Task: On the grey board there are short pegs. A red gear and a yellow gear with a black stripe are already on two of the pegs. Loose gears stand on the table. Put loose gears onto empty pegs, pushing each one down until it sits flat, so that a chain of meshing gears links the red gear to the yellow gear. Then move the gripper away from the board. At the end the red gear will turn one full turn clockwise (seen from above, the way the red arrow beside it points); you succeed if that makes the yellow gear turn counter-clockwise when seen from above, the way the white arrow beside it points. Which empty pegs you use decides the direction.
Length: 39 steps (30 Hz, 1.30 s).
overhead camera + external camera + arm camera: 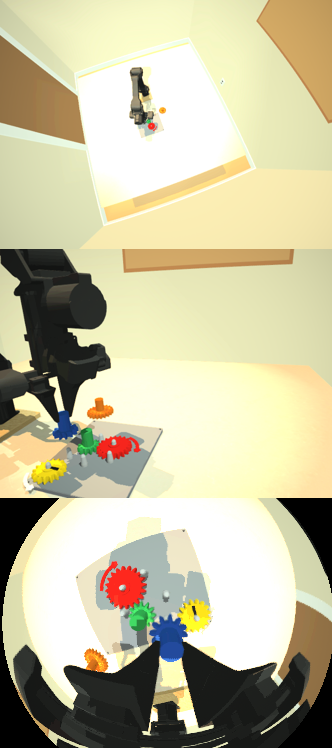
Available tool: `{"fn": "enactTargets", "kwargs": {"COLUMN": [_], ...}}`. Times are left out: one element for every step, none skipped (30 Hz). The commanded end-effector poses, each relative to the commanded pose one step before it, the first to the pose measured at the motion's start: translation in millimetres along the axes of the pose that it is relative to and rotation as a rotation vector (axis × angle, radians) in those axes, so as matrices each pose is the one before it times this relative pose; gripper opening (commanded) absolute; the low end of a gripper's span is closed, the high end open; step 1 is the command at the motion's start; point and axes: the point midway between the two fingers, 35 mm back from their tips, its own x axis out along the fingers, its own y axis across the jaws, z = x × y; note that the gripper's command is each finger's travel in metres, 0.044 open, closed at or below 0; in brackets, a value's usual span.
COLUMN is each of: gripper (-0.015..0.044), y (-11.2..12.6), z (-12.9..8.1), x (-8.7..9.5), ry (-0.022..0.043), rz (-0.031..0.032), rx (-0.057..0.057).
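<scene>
My gripper (64, 418) (170, 646) is shut on the handle of the blue gear (64, 431) (169, 629), which hangs upright in the air near the board's robot-side edge. The green gear (148, 121) (86, 437) (140, 618) is on the grey board (120, 484) (90, 593), against the red gear (150, 126) (121, 445) (126, 595). The yellow gear (57, 472) (202, 610) with its black stripe is apart from them. Bare pegs show, one (83, 460) between yellow and red. The orange gear (162, 110) (99, 411) (95, 660) stands on the table. The blue gear hides part of the board in the wrist view.
More bare pegs stand near the gears: one (69, 453) nearer yellow, one (100, 437) behind green and red, and one (109, 457) in front of red. A red arrow (137, 445) lies beside red, a white arrow (26, 483) beside yellow. The arm covers part of the board from above.
</scene>
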Motion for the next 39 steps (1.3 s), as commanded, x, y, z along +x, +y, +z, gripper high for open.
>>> {"fn": "enactTargets", "kwargs": {"gripper": [0.0000,0.0000,0.0000,0.0000,0.0000,0.0000,0.0000,0.0000,0.0000,0.0000,0.0000,0.0000,0.0000,0.0000,0.0000,0.0000,0.0000,0.0000,0.0000,0.0000,0.0000,0.0000,0.0000,0.0000,0.0000,0.0000,0.0000,0.0000,0.0000,0.0000,0.0000,0.0000,0.0000,0.0000,0.0000,0.0000,0.0000,0.0000,0.0000], "y": [-0.59,0.00,0.00,0.00,0.00,0.00,0.00,-0.01,-0.01,-0.01,-0.01,-0.01,-0.01,-0.01,-0.01,-0.01,-0.01,-0.01,-0.01,-0.01,-0.01,-0.01,-0.01,-0.01,-0.01,-0.01,-0.01,-0.01,-0.01,-0.01,-0.01,-0.01,-0.01,-0.01,-0.01,-0.01,0.00,0.00,0.00], "z": [-1.36,-0.01,-0.01,-0.01,-0.01,-0.02,-0.01,-0.01,-0.01,-0.01,-0.01,-0.01,-0.01,0.00,0.00,-0.01,0.00,0.00,0.00,0.00,0.00,0.00,0.00,0.00,-0.01,-0.01,-0.01,-0.01,-0.01,-0.01,-0.01,-0.01,-0.01,-0.01,-0.01,-0.01,0.00,0.00,0.00], "x": [0.35,-0.03,-0.06,-0.05,-0.07,-0.08,-0.05,-0.06,-0.04,-0.04,-0.04,-0.03,-0.03,-0.02,-0.02,-0.02,-0.02,-0.02,-0.02,-0.02,-0.02,-0.02,-0.02,-0.02,-0.02,-0.02,-0.02,-0.02,-0.02,-0.02,-0.02,-0.02,-0.02,-0.02,-0.02,-0.01,-0.01,0.00,0.00], "ry": [-0.00005,0.00000,0.00000,0.00000,0.00000,0.00000,0.00000,0.00000,0.00000,0.00000,0.00000,0.00000,0.00000,0.00000,0.00000,0.00000,0.00000,0.00000,0.00000,0.00000,0.00000,0.00000,0.00000,0.00000,0.00000,0.00000,0.00000,0.00000,0.00000,0.00000,0.00000,0.00000,0.00000,0.00000,0.00000,0.00000,0.00000,0.00000,0.00000], "rz": [0.00327,0.00000,0.00000,0.00000,0.00000,0.00000,0.00000,0.00000,0.00000,0.00000,0.00000,0.00000,0.00000,0.00000,0.00000,0.00000,0.00000,0.00000,0.00000,0.00000,0.00000,0.00000,0.00000,0.00000,0.00000,0.00000,0.00000,0.00000,0.00000,0.00000,0.00000,0.00000,0.00000,0.00000,0.00000,0.00000,0.00000,0.00000,0.00000], "rx": [-0.0039,-0.0042,-0.0087,-0.0129,-0.0176,-0.0200,-0.0240,-0.0273,-0.0280,-0.0282,-0.0283,-0.0291,-0.0292,-0.0286,-0.0286,-0.0286,-0.0292,-0.0293,-0.0293,-0.0293,-0.0293,-0.0293,-0.0293,-0.0293,-0.0293,-0.0293,-0.0293,-0.0293,-0.0293,-0.0293,-0.0293,-0.0293,-0.0293,-0.0293,-0.0293,-0.0238,-0.0144,-0.0048,0.0000]}}
